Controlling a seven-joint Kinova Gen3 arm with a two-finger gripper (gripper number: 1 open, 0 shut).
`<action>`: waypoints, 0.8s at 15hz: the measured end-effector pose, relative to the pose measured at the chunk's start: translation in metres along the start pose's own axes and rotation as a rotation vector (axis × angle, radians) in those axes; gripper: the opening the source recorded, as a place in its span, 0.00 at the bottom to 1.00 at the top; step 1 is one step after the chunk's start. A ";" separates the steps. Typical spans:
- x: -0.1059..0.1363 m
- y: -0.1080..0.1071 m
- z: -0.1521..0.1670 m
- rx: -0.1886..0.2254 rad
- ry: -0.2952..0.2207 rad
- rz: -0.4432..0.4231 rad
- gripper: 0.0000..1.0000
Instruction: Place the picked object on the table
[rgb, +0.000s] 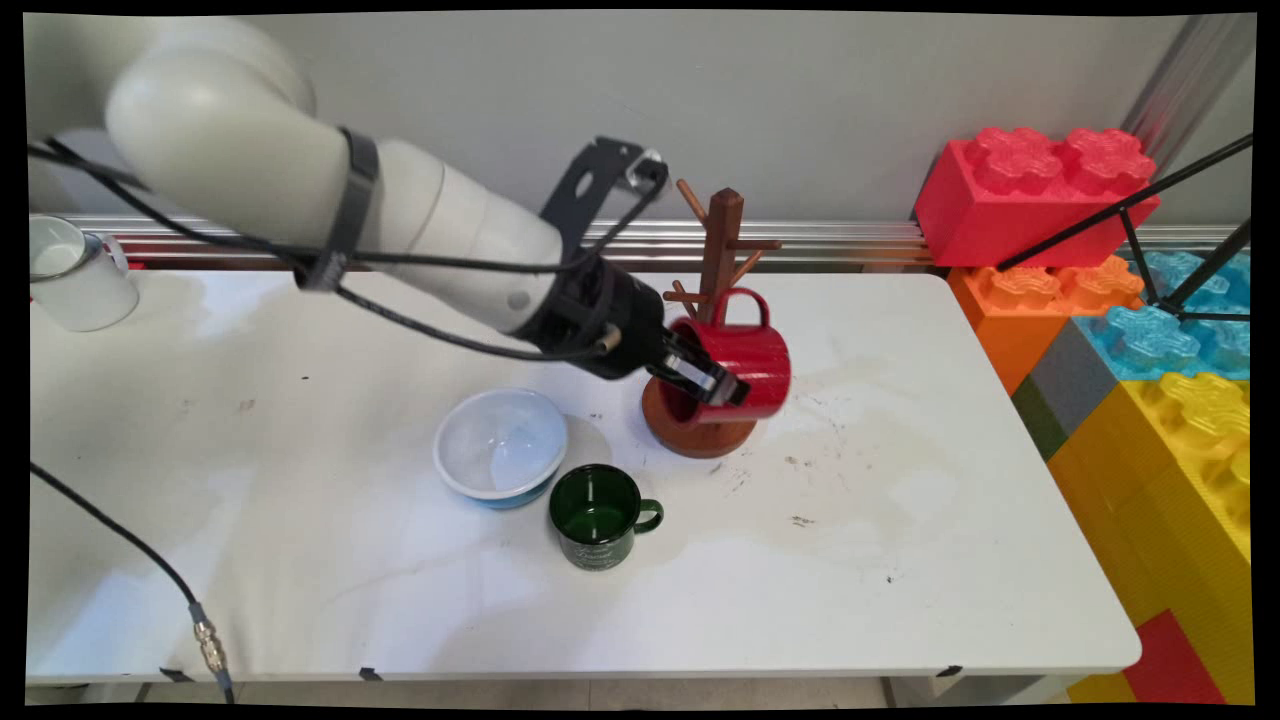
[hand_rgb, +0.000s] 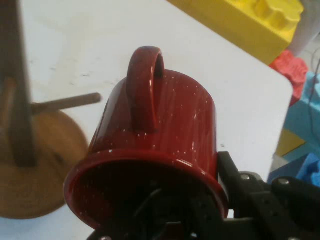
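Note:
My black gripper is shut on the rim of a red speckled mug, one finger inside and one outside. The mug is held on its side in the air, mouth toward my hand, handle pointing up. It hangs right beside a brown wooden mug tree, close to a lower peg. In the hand view the red mug fills the middle, its handle uppermost, with the tree's post, one peg and round base to the left.
A white bowl with a blue underside and a dark green mug stand on the table left of the tree's base. A white mug sits at the far left. Large red, orange, blue and yellow toy blocks are stacked past the right edge.

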 end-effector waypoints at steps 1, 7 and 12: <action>0.004 -0.001 -0.006 0.015 -0.015 0.014 0.00; 0.019 -0.015 -0.044 0.092 -0.145 0.080 0.00; 0.021 -0.030 -0.073 0.139 -0.273 0.121 0.00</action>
